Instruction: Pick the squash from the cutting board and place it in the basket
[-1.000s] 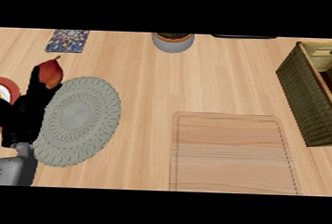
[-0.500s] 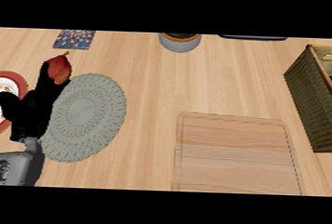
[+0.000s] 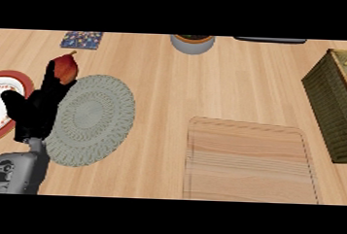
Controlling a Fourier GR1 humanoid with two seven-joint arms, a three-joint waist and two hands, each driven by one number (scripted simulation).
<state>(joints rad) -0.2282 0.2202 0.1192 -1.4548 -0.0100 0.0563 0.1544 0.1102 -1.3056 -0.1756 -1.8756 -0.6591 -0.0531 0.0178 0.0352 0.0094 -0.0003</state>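
The cutting board lies bare at the lower centre-right of the tabletop. The only thing that could be the squash is a red-brown, pointed piece with a short stem. It sits far to the left, at the upper end of the left hand, just off the upper-left edge of a round grey mat. The basket stands at the right edge, well apart from the squash, with the whole board between them.

The step in hand looks like the carry to the basket. To do it well, the robot should be sure of its hold first, then raise the squash clear of the mat and take it rightward over the board. It should be high enough to pass the basket's near wall, and be let go only once it is over the opening and lowered inside. That is a long cross-body reach for a left arm, so a slow, level path seems wise.

The black hand overlaps the squash's lower part, so its state cannot be told: closed round the squash, pinching it, or only touching. Nor is it clear whether the squash is lifted or resting. The basket is cut off at the right, showing only 1 wall and a strip of its inside. A red-rimmed plate is partly hidden by the hand. The right hand does not show.
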